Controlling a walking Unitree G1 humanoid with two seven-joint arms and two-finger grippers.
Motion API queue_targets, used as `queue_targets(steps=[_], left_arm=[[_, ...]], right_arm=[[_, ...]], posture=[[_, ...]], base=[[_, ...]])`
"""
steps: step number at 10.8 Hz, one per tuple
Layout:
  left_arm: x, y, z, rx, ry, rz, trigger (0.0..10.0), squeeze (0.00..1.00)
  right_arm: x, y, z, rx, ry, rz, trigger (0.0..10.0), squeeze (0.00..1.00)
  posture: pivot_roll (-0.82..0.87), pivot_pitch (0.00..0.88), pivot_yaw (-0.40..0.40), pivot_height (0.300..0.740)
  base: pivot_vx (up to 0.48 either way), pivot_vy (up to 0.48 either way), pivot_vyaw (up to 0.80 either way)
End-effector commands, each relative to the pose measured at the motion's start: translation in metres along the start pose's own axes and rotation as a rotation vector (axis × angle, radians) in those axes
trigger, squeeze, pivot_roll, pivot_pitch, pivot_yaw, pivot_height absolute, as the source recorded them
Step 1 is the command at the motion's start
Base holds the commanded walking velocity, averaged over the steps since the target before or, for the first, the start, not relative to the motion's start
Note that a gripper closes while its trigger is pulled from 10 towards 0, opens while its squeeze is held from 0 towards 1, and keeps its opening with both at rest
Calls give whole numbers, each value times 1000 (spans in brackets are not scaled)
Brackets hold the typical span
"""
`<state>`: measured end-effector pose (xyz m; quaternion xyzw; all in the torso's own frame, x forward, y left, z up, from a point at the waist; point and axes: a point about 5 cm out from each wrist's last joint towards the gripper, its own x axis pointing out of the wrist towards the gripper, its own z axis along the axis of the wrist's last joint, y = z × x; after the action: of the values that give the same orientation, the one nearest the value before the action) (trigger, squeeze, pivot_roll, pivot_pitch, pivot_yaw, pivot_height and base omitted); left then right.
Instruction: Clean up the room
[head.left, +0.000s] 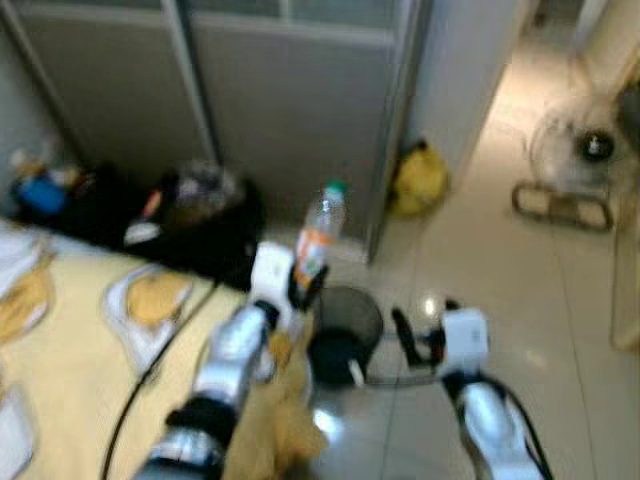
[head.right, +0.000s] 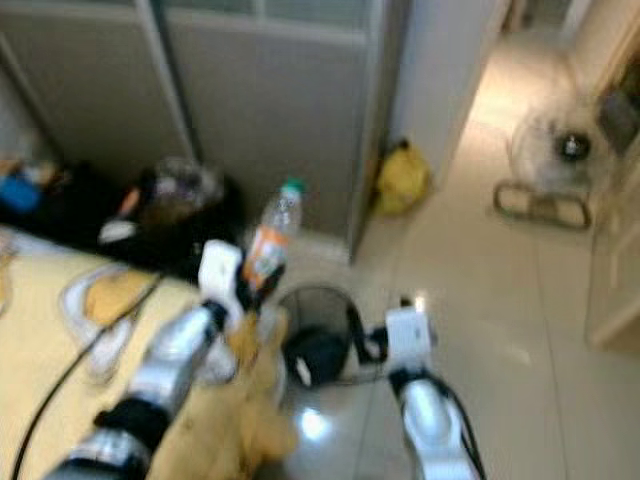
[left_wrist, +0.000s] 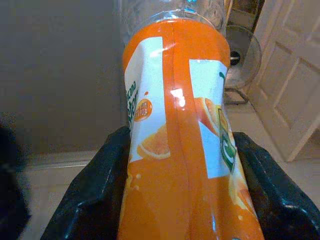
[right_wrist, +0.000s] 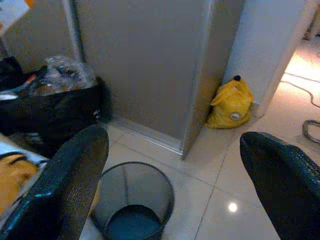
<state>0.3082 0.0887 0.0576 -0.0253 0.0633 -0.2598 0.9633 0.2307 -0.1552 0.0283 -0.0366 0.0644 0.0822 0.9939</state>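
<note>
Left end effector (head.left: 305, 285) pinches the orange-label bottle (head.left: 318, 235) at its lower body, bottle upright, held above the bed edge just beside the wire bin (head.left: 345, 335) on the floor. Right end effector (head.left: 420, 335) spread, empty, near the bin's other side. To do it well: move the bottle over the bin mouth, lower it, then release; avoid the rim.
</note>
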Motion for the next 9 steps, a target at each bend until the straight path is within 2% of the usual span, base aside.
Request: queue_targets(steps=[1, 4, 5, 8, 9], left_arm=[[6, -4, 6, -23, -12, -4, 10000, 0], [9, -9, 3, -12, 10, -12, 10000, 0], [19, -15, 7, 80, 20, -52, 10000, 0], [36, -18, 18, 111, 50, -58, 10000, 0], [40, -24, 14, 163, 97, -73, 10000, 0]], right_arm=[[-4, -6, -1, -8, 0, -23, 10000, 0], [-7, -4, -6, -14, 16, -15, 10000, 0], [-24, -13, -23, -67, 83, 6, 10000, 0], [-37, -15, -34, -72, 140, 22, 10000, 0], [-43, -11, -36, -64, 146, 27, 10000, 0]], posture=[[-83, 0, 45, 740], [-93, 0, 47, 740], [-101, 0, 35, 740], [-127, 0, 38, 740], [-144, 0, 46, 740]], base=[[446, 0, 0], [446, 0, 0], [446, 0, 0], [446, 0, 0], [446, 0, 0]])
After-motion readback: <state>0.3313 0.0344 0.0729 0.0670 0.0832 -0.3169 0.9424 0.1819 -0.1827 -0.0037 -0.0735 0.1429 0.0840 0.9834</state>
